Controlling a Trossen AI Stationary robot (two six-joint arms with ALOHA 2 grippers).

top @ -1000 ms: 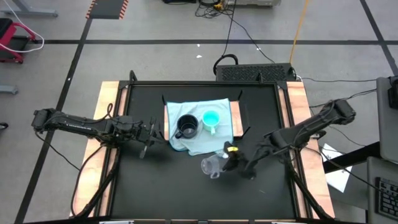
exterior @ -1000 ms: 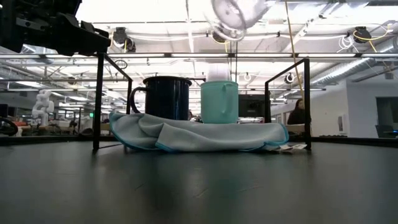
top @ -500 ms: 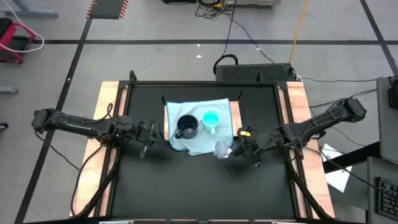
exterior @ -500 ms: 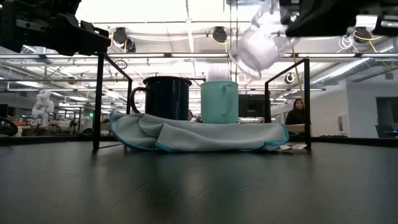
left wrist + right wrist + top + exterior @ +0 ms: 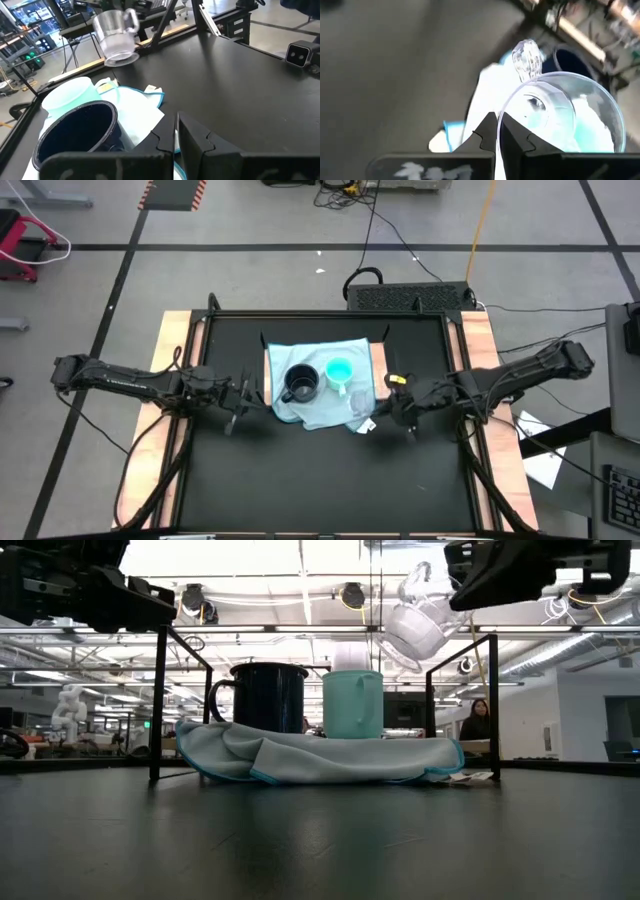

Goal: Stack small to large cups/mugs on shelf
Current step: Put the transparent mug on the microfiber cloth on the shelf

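We see the right pincer [image 5: 378, 418] clamped on the clear cup [image 5: 418, 624], now nearer the turquoise cup [image 5: 339, 371] than before; left pincer [image 5: 247, 393] together, unmoved.

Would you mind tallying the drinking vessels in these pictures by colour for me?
Black mug: 1
Turquoise cup: 1
Clear cup, held in the air by the right end effector: 1
Total: 3
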